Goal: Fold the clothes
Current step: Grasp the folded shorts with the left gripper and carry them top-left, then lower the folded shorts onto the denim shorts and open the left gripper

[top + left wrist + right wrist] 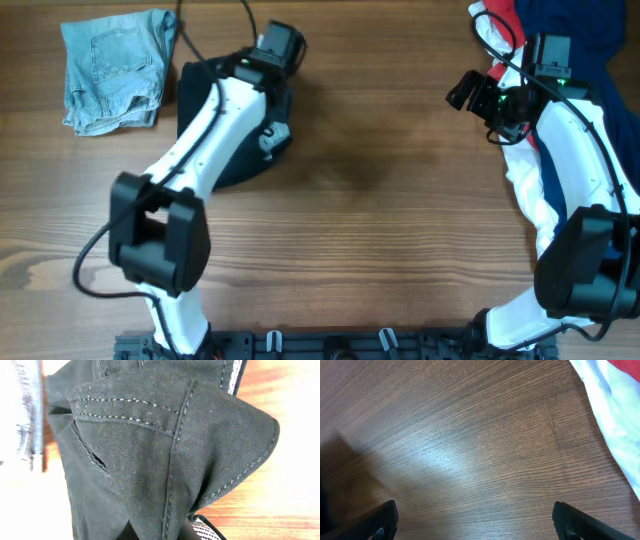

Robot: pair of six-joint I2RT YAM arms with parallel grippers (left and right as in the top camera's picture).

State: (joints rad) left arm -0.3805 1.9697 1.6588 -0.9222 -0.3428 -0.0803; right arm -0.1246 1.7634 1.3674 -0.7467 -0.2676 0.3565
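A black denim garment (262, 150) hangs from my left gripper over the table's back left; it fills the left wrist view (165, 450), bunched up with white stitching. My left gripper (165, 532) is shut on a fold of this black cloth. A folded light blue denim piece (118, 70) lies at the far left corner, and its edge shows in the left wrist view (27, 415). My right gripper (475, 520) is open and empty above bare wood, left of a pile of white, red and blue clothes (540, 170), whose white edge shows in the right wrist view (615, 415).
The wooden table (380, 220) stretches between the two arms. A rail with clips (330, 345) runs along the front edge. Cables trail over the clothes pile at the back right.
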